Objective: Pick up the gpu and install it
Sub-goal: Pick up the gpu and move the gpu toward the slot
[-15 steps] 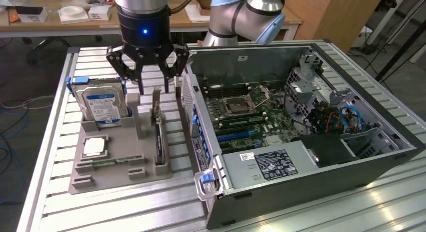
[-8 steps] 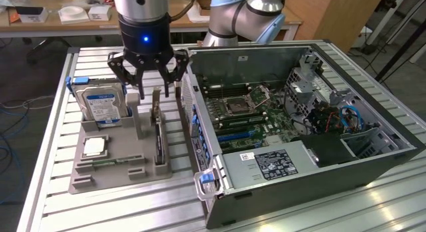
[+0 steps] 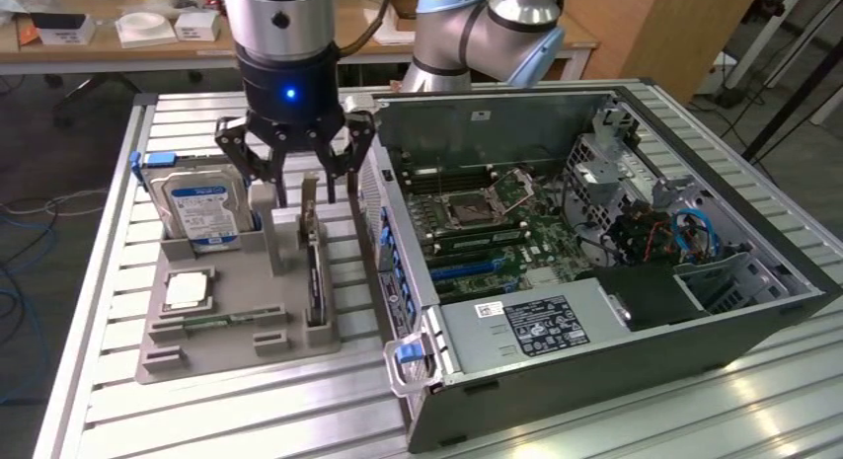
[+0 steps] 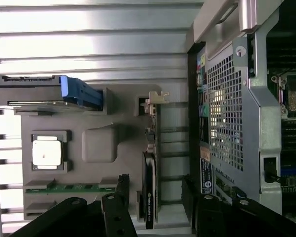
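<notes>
Gripper (image 3: 302, 178), black-fingered, wide above thin upright gpu (image 3: 314, 271)

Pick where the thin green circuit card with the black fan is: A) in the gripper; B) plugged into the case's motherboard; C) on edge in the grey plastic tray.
C: the green circuit card stands on edge in a slot of the grey plastic tray, below the open gripper.
</notes>
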Tool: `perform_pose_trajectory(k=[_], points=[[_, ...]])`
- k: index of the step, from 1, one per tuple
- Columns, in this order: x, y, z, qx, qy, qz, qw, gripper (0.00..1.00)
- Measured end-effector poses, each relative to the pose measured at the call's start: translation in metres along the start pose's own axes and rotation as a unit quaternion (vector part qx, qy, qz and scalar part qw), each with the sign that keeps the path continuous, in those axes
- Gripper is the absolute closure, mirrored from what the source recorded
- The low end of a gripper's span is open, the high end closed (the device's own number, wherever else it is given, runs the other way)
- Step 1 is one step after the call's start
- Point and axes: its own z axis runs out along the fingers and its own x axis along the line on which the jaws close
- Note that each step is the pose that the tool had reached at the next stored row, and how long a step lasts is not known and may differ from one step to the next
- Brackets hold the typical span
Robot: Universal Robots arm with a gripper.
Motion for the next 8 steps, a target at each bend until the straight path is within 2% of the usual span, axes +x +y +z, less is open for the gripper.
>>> perform_pose_trajectory(k=[8], points=[[0.0,-0.0047,0.0122,0.0,0.0,0.0,1.0,0.45]])
